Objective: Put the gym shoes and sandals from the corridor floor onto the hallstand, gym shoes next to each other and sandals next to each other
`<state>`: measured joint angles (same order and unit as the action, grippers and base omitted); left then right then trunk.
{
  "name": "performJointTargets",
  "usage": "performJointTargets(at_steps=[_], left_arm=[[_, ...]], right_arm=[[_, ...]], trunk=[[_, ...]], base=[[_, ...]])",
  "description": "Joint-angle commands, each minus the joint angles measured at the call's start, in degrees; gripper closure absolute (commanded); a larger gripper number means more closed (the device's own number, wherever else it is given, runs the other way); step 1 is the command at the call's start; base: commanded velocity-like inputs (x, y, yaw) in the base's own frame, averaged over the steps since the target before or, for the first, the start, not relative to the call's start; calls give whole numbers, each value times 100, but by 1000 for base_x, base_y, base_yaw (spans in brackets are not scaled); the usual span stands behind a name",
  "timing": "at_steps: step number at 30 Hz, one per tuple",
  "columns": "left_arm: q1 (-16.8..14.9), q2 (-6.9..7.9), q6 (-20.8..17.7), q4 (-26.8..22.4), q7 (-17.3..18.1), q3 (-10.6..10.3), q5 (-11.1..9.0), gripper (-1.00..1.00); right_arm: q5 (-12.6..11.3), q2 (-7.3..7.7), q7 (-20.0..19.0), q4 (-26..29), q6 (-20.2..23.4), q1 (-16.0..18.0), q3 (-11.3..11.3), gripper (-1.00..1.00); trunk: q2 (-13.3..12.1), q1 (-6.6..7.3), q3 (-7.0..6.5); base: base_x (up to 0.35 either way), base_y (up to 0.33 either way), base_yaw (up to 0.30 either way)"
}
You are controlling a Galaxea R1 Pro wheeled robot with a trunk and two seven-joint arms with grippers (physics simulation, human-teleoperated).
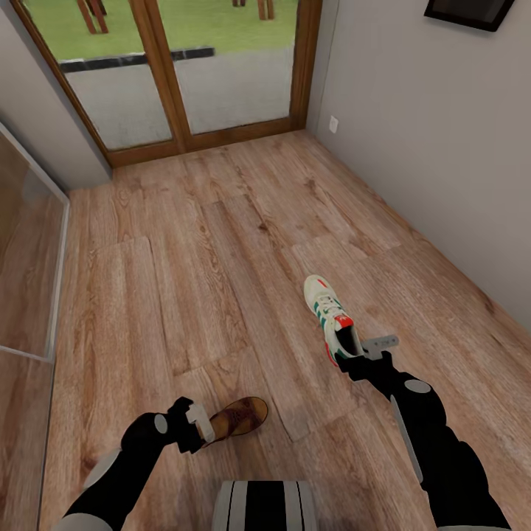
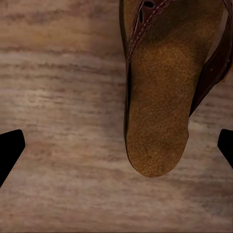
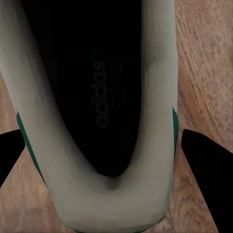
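Gym shoe point(image 1: 330, 316): off-white, green-striped, seemingly ungripped.

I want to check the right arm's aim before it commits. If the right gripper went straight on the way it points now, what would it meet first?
Most likely the heel of the gym shoe: the right gripper has a finger on each side of it, with the corridor floor beneath.

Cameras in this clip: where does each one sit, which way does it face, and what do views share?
Head view: on the head, facing forward and down over the floor; both arms show, left gripper at a sandal, right gripper at a gym shoe.
Left wrist view: along open fingers at the same sandal.
Right wrist view: fingers flanking the same gym shoe.
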<state>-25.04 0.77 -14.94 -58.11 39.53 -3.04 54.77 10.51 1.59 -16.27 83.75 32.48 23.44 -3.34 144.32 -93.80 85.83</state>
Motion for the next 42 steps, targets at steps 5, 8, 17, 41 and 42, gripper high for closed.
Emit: performJointTargets(at_steps=[5,8,17,41,42], left_arm=[[-1,-37,-35,6,-138,-13,100,-100],[-1,-55,-36,10,-234,-30,103,-100],[-1,-59,-40,3,-464,-35,95,-100],[-1,-54,-42,-66,-464,-38,103,-100],[-1,-53,-41,-67,-464,-38,104,-100]], right_arm=[[57,-1,-52,10,22,3,-8,100],[57,-1,-52,10,22,3,-8,100],[57,-1,-52,10,26,3,-9,100],[57,-10,-52,71,29,3,-8,100],[57,-10,-52,71,30,3,-8,100]], trunk=[[2,1,4],[4,-4,48],[16,-27,247],[22,-38,479],[22,-38,487]], base=[[0,0,0],[0,0,0],[0,0,0],[0,0,-48],[0,0,-2]])
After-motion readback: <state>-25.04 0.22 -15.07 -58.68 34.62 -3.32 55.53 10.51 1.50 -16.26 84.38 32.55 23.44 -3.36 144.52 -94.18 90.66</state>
